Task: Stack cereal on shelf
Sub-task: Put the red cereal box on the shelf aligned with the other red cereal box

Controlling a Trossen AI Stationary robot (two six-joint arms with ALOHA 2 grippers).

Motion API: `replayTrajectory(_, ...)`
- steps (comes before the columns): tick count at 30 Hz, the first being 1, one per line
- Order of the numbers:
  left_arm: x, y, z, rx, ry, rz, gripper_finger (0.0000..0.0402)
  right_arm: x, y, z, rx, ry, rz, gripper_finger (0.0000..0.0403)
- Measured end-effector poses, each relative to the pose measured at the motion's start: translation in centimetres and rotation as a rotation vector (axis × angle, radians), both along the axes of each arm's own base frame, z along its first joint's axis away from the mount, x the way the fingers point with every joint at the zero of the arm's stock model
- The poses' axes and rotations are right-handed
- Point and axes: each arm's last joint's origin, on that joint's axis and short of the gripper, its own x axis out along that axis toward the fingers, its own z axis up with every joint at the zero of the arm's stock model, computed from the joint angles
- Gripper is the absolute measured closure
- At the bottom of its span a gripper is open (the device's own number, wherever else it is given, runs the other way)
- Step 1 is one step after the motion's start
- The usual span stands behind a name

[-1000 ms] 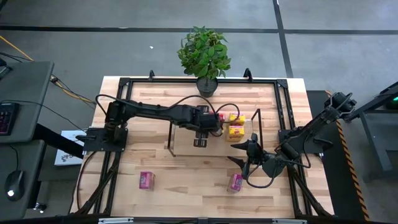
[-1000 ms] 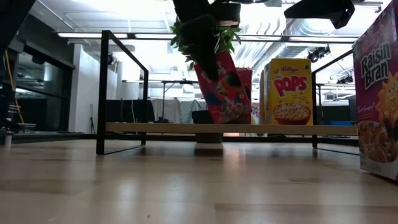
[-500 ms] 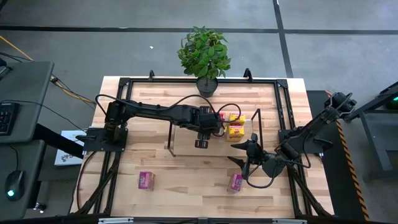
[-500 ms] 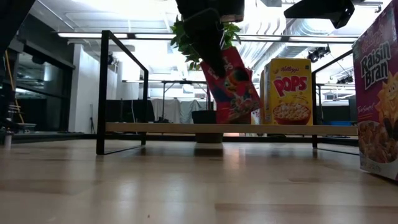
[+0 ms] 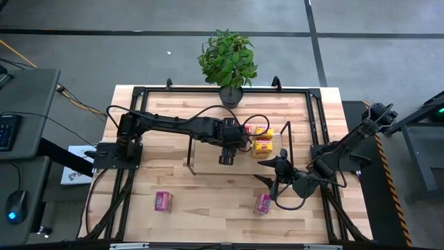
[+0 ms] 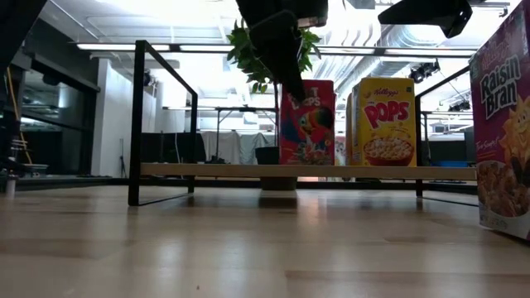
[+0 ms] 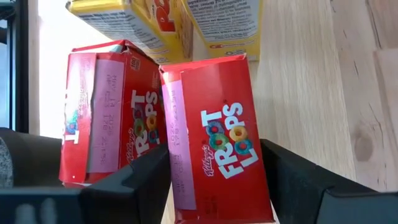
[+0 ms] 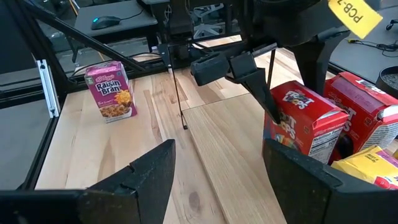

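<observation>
On the shelf [image 6: 215,170] a red Froot Loops box [image 6: 306,124] stands upright on its bottom, next to a yellow Pops box [image 6: 385,120]. My left gripper [image 7: 214,146] reaches down from above and stands open, one finger on either side of this red box [image 7: 217,143]. A second red box [image 7: 106,118] stands just beside it, and two yellow boxes [image 5: 262,139] stand further along the shelf. My right gripper [image 5: 267,172] waits open near the shelf's right end, with nothing between its fingers. My left gripper's fingers [image 7: 280,168] stand close against the two narrow sides of the red box near its top [image 8: 280,106], slanting down from above. I cannot tell whether they touch it. The box stands upright on the shelf board on its own bottom.
Two pink Raisin Bran boxes [image 5: 163,201] [image 5: 263,203] stand on the table near its front edge. A potted plant [image 5: 227,62] is at the far edge. Black frame uprights [image 6: 137,116] close the shelf's ends. Bare board lies on the shelf's left half [image 5: 208,156].
The red box, held tilted above the shelf a second ago, has swung upright and now stands on the shelf board beside the yellow box. My left gripper has tipped slightly and stayed over the box. My right arm has kept still.
</observation>
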Motion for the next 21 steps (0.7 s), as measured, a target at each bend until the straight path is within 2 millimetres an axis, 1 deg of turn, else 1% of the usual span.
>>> replayTrajectory(4, -0.2, 0.0, 0.3, 0.000, -0.001, 0.000, 0.0179, 0.0, 0.0, 0.0, 0.000, 0.000, 0.000, 0.0167)
replayTrajectory(10, -1.1, -0.1, 2.0, -0.008, -0.033, 0.010, 0.0179, 0.0, 0.0, 0.0, 0.000, 0.000, 0.000, 0.0167)
replayTrajectory(16, -2.8, -0.2, 4.8, -0.018, -0.086, 0.017, 0.0179, 0.0, 0.0, 0.0, -0.004, 0.001, 0.001, 0.0167)
replayTrajectory(21, -4.8, -0.1, 7.3, -0.039, -0.130, 0.056, 0.0179, 0.0, 0.0, 0.0, -0.004, 0.001, 0.002, 0.0167)
